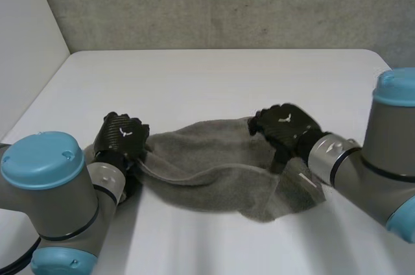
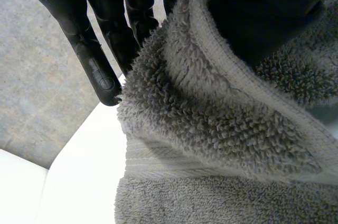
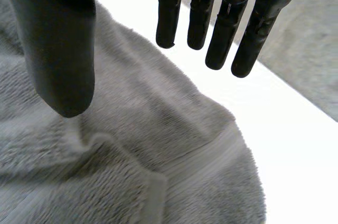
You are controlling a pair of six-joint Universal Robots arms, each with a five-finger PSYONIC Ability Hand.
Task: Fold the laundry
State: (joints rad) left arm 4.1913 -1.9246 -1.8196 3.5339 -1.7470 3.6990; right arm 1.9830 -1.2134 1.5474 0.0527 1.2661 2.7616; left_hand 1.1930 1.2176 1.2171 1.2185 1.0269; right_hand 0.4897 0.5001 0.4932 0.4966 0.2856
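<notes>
Closing the open, empty right hand (image 3: 60, 49) on the grey towel (image 1: 214, 171) beneath its fingertips (image 3: 168, 39) is next. Left hand (image 2: 100, 65) seemingly pinches its hem (image 2: 248, 76).

No word, brand or number can be read, the towel (image 1: 214, 168) included. The back of the left hand (image 1: 122, 135) and of the right hand (image 1: 286, 124) each bears a small white emblem — too small to make out. One of the left hand's fingers (image 2: 105, 82) carries a round embossed mark.

towel (image 1: 214, 165) 1 | hands 2: left hand (image 1: 122, 135), right hand (image 1: 283, 126) | table (image 1: 227, 80) 1
</notes>
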